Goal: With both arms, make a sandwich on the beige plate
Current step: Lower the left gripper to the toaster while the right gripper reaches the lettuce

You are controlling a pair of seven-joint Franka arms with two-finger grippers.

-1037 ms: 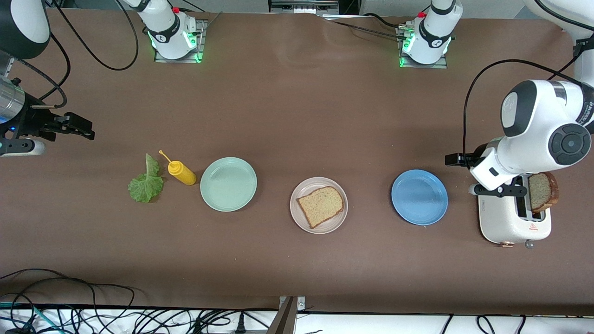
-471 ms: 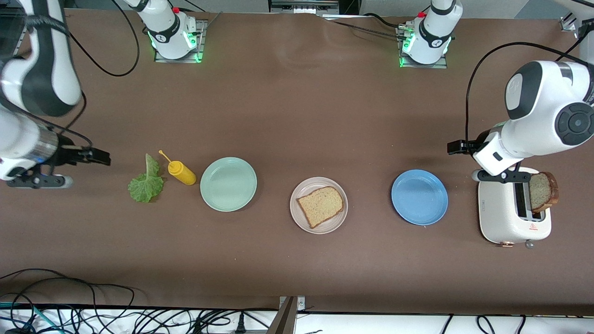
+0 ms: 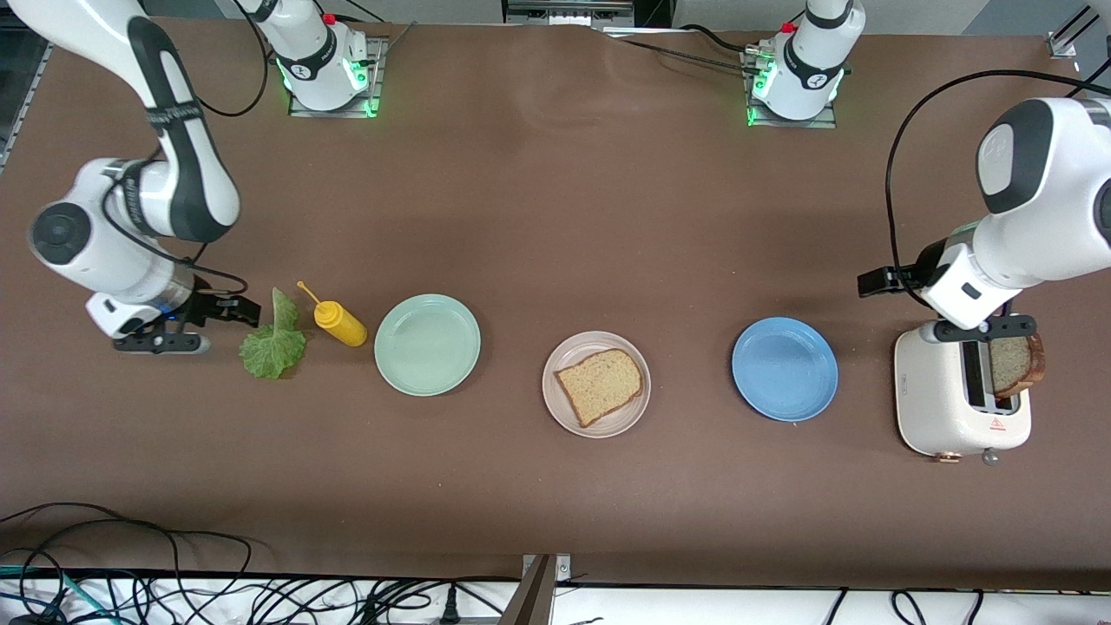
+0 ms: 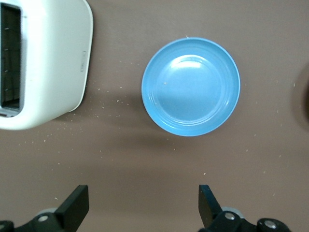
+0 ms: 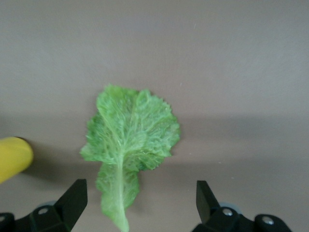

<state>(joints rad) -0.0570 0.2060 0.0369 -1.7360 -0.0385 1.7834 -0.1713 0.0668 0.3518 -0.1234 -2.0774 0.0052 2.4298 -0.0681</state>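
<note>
The brown table carries a row of things across its middle, with wide bare surface toward the robots' bases and a bare strip along the edge nearest the front camera.

The white toaster stands at the left arm's end, close to that table edge, with a brown slice of toast upright in one slot. The left gripper hangs over the table between the toaster and the blue plate, its fingers spread wide and holding nothing.

Three round plates lie apart from one another. The beige plate sits in the middle of the row and holds one slice of bread, brown and speckled with a darker crust, lying flat. The green plate lies toward the right arm's end.

A yellow squeeze bottle lies on its side just beside the lettuce leaf, crinkly, green, pale-ribbed and flat on the table. The right gripper hovers at the leaf's stem end, fingers apart and empty.
</note>
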